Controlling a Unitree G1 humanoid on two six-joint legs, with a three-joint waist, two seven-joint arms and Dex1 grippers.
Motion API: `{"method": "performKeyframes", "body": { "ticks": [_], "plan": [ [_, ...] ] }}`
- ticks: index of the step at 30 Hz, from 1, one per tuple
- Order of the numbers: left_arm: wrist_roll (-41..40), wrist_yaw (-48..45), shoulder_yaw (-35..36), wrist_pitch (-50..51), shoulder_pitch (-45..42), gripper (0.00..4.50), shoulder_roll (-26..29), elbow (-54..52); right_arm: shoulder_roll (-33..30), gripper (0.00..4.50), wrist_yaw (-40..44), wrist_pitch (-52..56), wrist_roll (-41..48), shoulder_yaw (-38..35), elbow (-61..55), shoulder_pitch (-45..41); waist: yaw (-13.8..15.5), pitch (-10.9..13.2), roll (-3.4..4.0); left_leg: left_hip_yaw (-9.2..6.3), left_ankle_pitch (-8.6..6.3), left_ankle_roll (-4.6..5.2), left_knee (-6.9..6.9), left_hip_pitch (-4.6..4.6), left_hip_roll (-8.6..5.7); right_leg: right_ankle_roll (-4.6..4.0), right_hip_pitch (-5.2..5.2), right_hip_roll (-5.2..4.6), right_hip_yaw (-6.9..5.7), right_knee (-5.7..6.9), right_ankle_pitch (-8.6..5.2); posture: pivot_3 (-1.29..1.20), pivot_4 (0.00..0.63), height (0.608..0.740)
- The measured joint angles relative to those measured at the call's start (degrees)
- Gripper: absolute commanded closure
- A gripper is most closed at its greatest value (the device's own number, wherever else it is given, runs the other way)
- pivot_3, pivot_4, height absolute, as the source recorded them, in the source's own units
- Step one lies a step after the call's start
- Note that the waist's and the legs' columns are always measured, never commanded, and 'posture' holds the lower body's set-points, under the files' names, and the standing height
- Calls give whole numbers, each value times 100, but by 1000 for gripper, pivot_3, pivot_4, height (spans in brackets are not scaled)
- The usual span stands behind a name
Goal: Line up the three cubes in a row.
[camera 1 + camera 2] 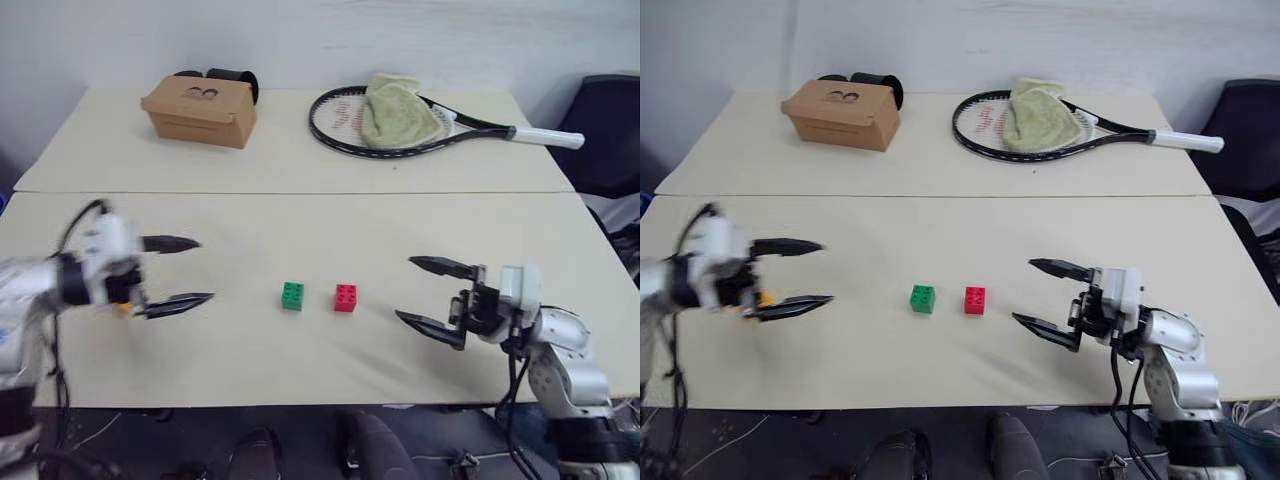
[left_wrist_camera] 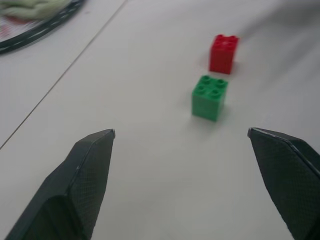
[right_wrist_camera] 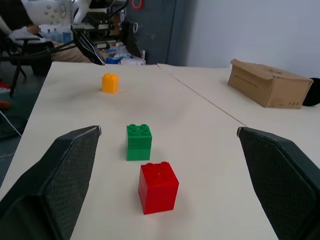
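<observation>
A green cube and a red cube stand side by side on the near table, a small gap between them, red to the right. The orange-yellow cube stands alone farther left, peeking out under my left hand. My left gripper hovers open and empty left of the green cube, pointing toward it. In the left wrist view its fingers frame the green cube and the red cube. My right gripper is open and empty, right of the red cube, pointing left.
On the far table sit a brown cardboard box with a black item behind it, and a racket with a greenish cloth on it. A seam divides the two tables. A dark chair stands at the right.
</observation>
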Motion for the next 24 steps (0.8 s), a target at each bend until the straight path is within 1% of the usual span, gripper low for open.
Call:
{"method": "performKeyframes", "body": {
  "ticks": [3,6,9,12,15,19,20,24],
  "plan": [
    [-102,490,1516,-194,1413,15,-583,121,177,0,230,-50,7,154,125,-153,-63,-2,-8,-8,-28,26,2,-3,8,-6,1,2,-9,-7,-4,0,150,740],
    [-96,867,2346,-429,2435,15,-1024,378,296,0,459,-160,3,284,186,-261,-56,-3,-13,-12,-32,31,3,2,5,-7,12,-4,-14,-16,-4,0,150,740],
    [-239,1102,2726,-466,3022,15,-1319,694,405,0,633,-282,-16,423,197,-370,28,-13,-30,-23,-40,40,3,5,-8,-8,21,-19,-25,-19,-4,0,150,740],
    [-419,1136,2711,-381,3082,15,-1312,743,475,0,675,-293,-52,506,201,-461,122,-24,-47,-32,-39,42,3,7,-18,-13,25,-34,-36,-18,-7,0,150,740],
    [-491,1265,2396,-274,2786,15,-1041,747,483,0,677,-303,-79,503,213,-508,172,-31,-58,-37,-40,42,1,5,-23,-18,27,-43,-44,-17,-10,0,150,740],
    [-460,1377,1565,-132,1899,15,-485,937,491,0,681,-311,-107,510,237,-518,192,-34,-60,-32,-40,41,-3,6,-23,-19,26,-43,-45,-14,-10,0,150,740],
    [-420,1372,1251,-80,1633,15,-313,1095,494,0,681,-312,-135,515,249,-522,190,-34,-60,-31,-40,40,-4,6,-23,-18,24,-42,-45,-14,-10,0,150,740],
    [-232,1357,623,-120,1088,15,-83,1606,494,0,673,-321,-162,513,256,-495,62,-34,-59,-10,-44,32,-5,4,-12,-18,13,-29,-34,-14,-10,0,150,740]
  ]
}}
